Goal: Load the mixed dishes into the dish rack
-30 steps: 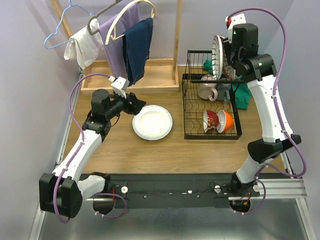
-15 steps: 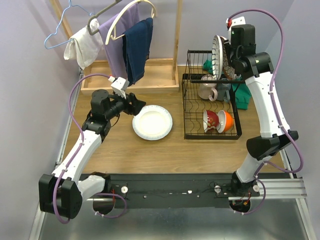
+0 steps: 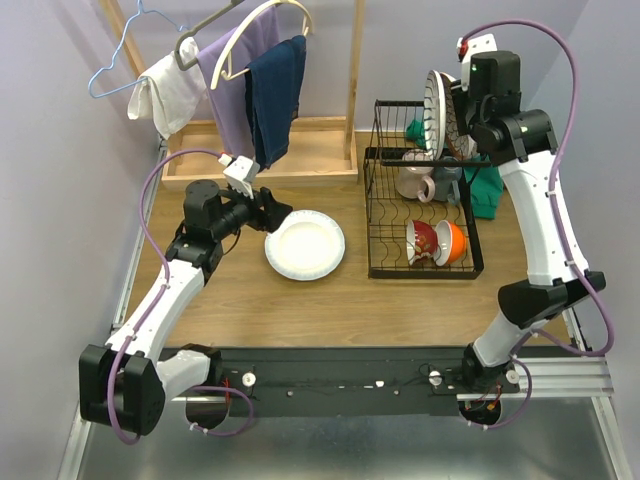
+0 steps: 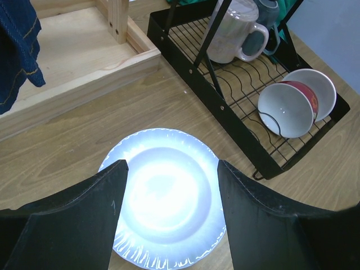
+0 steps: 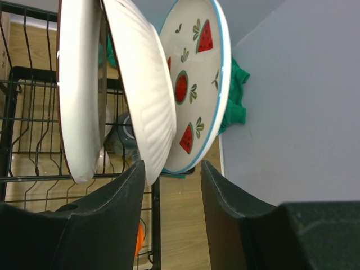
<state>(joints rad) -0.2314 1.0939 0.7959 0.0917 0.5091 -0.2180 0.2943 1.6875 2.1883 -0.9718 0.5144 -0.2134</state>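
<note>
A white plate with a ribbed rim lies flat on the table left of the black wire dish rack. My left gripper is open and hovers over its far-left edge; in the left wrist view the plate shows between the spread fingers. My right gripper is open and empty at the rack's top tier, beside the upright plates. The right wrist view shows the watermelon plate and two more plates standing there. A pale mug and red and orange bowls sit in the rack.
A wooden clothes stand with hanging garments rises at the back left. A green cloth lies right of the rack, near the wall. The rack's frame is close to the plate's right side.
My right wrist has shifted slightly at the top of the rack; the plates there have stayed put. The left arm and the white plate have not moved.
</note>
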